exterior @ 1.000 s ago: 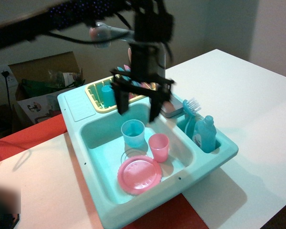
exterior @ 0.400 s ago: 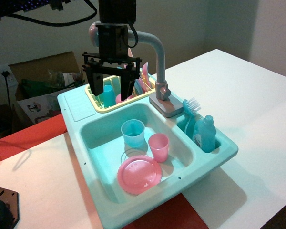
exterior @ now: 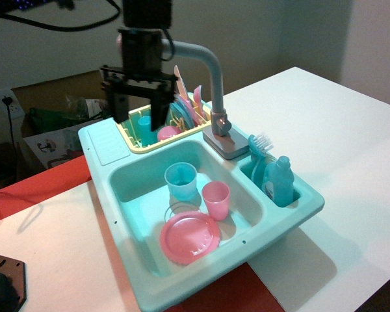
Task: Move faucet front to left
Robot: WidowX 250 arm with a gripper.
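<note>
**Gripper hanging over the dish rack, faucet arm behind it**

A teal plastic toy sink (exterior: 123, 221) is sitting on the white desk (exterior: 351, 149). Its basin is holding a blue cup (exterior: 181, 181), a pink cup (exterior: 216, 199) and a pink plate (exterior: 190, 237). A side pocket is carrying a blue dish-soap bottle (exterior: 280, 181) and a brush (exterior: 260, 144). The yellow dish rack (exterior: 131, 135) is holding upright dishes. The tall grey plastic faucet (exterior: 214, 91) is standing on the sink's back rim, its arm reaching left behind the black gripper (exterior: 138, 109), whose jaws are hanging spread wide, released, grasping nothing.
</note>
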